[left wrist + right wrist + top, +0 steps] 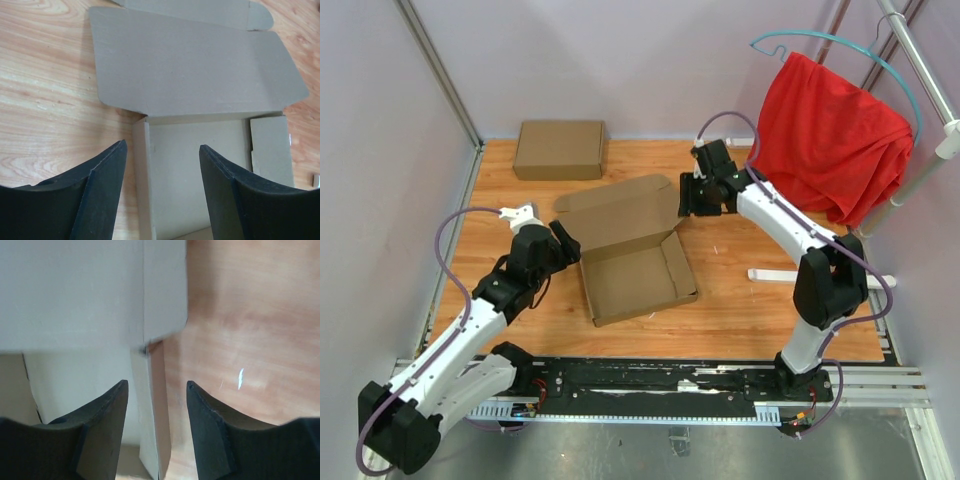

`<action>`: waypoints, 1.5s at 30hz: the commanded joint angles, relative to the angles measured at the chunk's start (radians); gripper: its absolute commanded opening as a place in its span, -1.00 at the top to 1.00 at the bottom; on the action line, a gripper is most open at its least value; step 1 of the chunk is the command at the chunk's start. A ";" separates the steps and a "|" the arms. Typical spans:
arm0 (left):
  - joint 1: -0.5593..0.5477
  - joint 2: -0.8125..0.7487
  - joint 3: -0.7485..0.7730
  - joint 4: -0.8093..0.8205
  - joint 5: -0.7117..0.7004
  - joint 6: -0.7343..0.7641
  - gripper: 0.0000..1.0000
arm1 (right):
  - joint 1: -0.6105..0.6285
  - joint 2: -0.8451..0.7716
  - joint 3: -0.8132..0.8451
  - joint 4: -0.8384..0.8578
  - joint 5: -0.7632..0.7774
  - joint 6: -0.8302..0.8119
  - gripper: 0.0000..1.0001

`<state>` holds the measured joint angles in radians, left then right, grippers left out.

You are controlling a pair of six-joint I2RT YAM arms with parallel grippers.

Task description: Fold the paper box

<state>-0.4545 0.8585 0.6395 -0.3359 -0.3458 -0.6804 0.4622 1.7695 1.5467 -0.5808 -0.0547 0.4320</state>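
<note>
The paper box (pixel 635 265) is brown cardboard, a shallow tray with raised side walls and its lid panel (pixel 620 212) open toward the back. My left gripper (pixel 567 243) is open at the tray's left wall; in the left wrist view the jaws straddle that wall (pixel 141 170), with the lid (pixel 190 65) beyond. My right gripper (pixel 692 205) is open at the lid's right end. In the right wrist view its jaws straddle the upright right wall (pixel 152 415), with the lid's side flap (pixel 165 290) ahead. Neither gripper holds anything.
A second, fully formed flat brown box (pixel 560 149) lies at the back left. A red cloth (pixel 832 135) hangs on a rack at the right. A white bar (pixel 790 274) lies on the table by the right arm.
</note>
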 commanded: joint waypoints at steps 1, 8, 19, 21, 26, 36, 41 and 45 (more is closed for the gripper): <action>0.007 -0.096 -0.066 0.037 0.043 0.008 -0.30 | 0.077 -0.101 -0.211 -0.040 -0.122 -0.074 -0.01; 0.007 -0.106 -0.087 0.017 0.030 0.036 -0.29 | 0.164 -0.144 -0.406 -0.013 -0.038 -0.067 0.08; 0.006 -0.153 -0.123 -0.003 0.011 0.050 -0.28 | 0.313 0.042 -0.273 -0.158 0.287 -0.053 0.79; 0.007 -0.151 -0.123 0.000 0.014 0.052 -0.28 | 0.336 0.087 -0.247 -0.204 0.353 -0.034 0.82; 0.007 -0.141 -0.124 0.001 0.016 0.056 -0.27 | 0.347 0.141 -0.223 -0.288 0.534 0.055 0.98; 0.007 -0.141 -0.128 0.005 0.025 0.058 -0.26 | 0.342 0.077 -0.247 -0.177 0.438 0.055 0.29; 0.007 -0.142 -0.131 0.006 0.025 0.058 -0.26 | 0.323 0.131 -0.159 -0.168 0.405 0.022 0.31; 0.006 -0.142 -0.134 0.006 0.027 0.057 -0.26 | 0.323 0.179 -0.108 -0.190 0.431 0.019 0.70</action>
<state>-0.4538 0.7189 0.5205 -0.3450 -0.3237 -0.6350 0.8021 1.9018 1.3823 -0.7567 0.3561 0.4587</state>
